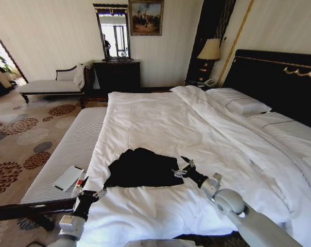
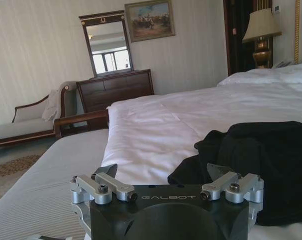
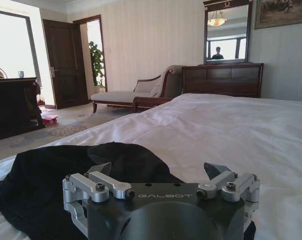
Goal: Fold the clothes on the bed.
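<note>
1. The right gripper (image 1: 185,165) sits low over the bed at the right edge of the black T-shirt (image 1: 142,168), its fingers spread apart and holding nothing. In the right wrist view the two fingertips (image 3: 214,170) stand wide, with the dark cloth (image 3: 51,180) lying just below and beyond them.
2. The left gripper (image 1: 82,184) hangs at the left side of the bed, near the foot corner, beside the mattress edge. Its fingers are also spread and empty; in the left wrist view the gripper (image 2: 163,172) points across the duvet with the T-shirt (image 2: 261,160) lying near its right fingertip.
3. The T-shirt lies bunched in a rough dark heap on the white duvet (image 1: 166,123), toward the foot of the bed and between the two grippers.
4. The bed (image 1: 258,154) stretches away with white pillows (image 1: 238,100) against a dark headboard (image 1: 279,77).
5. A pale bench (image 1: 73,149) runs along the left side of the bed, with a flat white object (image 1: 68,178) lying on it.
6. Farther off stand a dark dresser (image 1: 117,74) with a mirror (image 1: 113,33), a chaise lounge (image 1: 52,85), and a lamp (image 1: 210,50) by the headboard.
</note>
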Motion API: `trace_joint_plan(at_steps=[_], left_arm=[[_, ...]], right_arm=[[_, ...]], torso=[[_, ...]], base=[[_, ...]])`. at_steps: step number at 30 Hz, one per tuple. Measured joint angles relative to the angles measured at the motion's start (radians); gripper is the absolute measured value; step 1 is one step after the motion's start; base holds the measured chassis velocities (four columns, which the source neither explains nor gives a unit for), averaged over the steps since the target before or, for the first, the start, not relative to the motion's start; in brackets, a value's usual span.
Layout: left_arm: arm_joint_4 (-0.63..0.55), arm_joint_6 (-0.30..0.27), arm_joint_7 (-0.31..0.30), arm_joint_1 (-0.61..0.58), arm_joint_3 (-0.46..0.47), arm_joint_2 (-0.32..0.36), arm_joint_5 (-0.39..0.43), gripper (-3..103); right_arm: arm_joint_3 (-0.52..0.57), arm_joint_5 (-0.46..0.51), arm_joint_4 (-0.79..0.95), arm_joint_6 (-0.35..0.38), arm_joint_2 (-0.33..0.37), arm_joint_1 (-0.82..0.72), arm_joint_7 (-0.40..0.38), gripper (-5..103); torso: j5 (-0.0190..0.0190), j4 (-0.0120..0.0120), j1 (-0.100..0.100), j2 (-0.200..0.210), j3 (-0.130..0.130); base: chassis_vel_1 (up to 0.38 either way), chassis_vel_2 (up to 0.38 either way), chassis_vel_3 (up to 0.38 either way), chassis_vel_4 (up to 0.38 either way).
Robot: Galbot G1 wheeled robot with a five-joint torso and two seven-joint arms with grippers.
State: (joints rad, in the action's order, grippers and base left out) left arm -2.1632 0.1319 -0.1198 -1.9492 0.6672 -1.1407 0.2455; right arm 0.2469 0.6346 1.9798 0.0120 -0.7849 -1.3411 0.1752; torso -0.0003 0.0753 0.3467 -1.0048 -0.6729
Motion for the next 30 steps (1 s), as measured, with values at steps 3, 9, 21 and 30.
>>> trace_joint_plan(at_steps=[3, 9, 21, 30], left_arm=[[0.003, 0.005, 0.001, -0.005, 0.007, -0.004, 0.001, 100], [-0.01, 0.012, 0.002, -0.019, 0.026, -0.024, 0.008, 100], [-0.001, 0.019, 0.003, -0.021, 0.036, -0.045, 0.005, 100], [-0.004, 0.017, 0.0, -0.018, 0.037, -0.048, 0.002, 100]], right_arm=[[-0.033, -0.012, -0.009, 0.006, -0.008, 0.024, -0.003, 100], [-0.137, -0.05, -0.035, 0.025, -0.044, 0.099, -0.017, 100], [-0.26, -0.063, -0.088, 0.035, -0.079, 0.198, -0.031, 100], [-0.311, -0.07, -0.124, 0.033, -0.097, 0.232, -0.031, 100]], torso=[[0.0001, 0.0, 0.0, 0.0, 0.0], [0.0002, -0.0001, 0.0, 0.0, 0.0], [0.0001, 0.0, 0.0, 0.0, 0.0], [0.0003, 0.0, 0.0, 0.0, 0.0]], base=[[0.0, 0.0, 0.0, 0.0], [0.0, 0.0, 0.0, 0.0], [0.0, 0.0, 0.0, 0.0], [0.0, 0.0, 0.0, 0.0]])
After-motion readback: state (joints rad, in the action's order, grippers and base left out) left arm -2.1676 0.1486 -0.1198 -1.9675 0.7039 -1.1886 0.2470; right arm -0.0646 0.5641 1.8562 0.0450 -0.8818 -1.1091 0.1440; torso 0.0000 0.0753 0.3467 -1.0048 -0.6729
